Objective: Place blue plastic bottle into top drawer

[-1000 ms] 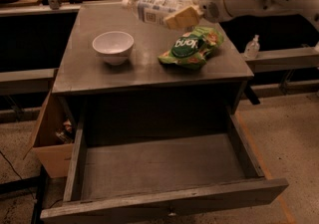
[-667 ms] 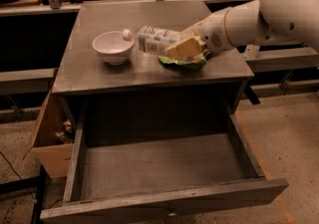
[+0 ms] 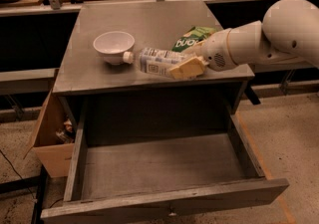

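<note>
Right now my fingers point(image 3: 185, 67) clamp the blue plastic bottle point(image 3: 155, 61) sideways over the counter point(image 3: 149, 21) edge; its cap could clip the bowl point(image 3: 113, 44), or dropping early misses the top drawer point(image 3: 164, 204).

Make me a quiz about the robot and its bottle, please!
1. True or false: the blue plastic bottle lies inside the top drawer.
2. Where is the gripper, which grips the bottle? A: over the front of the table. B: down in the drawer. C: by the floor.
3. Fill in: the bottle's white cap points toward the white ____.
Key: 1 false, the gripper holds it above the table. 2 A. 3 bowl.
</note>
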Motion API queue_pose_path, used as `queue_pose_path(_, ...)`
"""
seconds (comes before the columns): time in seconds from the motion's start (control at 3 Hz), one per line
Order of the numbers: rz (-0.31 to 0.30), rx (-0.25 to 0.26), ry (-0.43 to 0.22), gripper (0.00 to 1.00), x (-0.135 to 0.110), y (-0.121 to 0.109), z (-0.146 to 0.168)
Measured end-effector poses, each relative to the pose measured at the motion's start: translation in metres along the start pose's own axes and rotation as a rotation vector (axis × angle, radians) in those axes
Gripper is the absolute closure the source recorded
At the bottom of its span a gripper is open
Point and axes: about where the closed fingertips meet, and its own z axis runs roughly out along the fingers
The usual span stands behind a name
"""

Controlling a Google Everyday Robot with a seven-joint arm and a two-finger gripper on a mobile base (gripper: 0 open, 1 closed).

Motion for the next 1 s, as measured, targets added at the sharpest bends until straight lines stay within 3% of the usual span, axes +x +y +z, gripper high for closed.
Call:
queue_pose_path(0.33, -0.025, -0.03, 0.011, 1.0, -0.004, 0.01, -0.003)
queue_pose_path(1.0, -0.028, -0.154, 0.055, 1.0, 0.024, 0.092, -0.042)
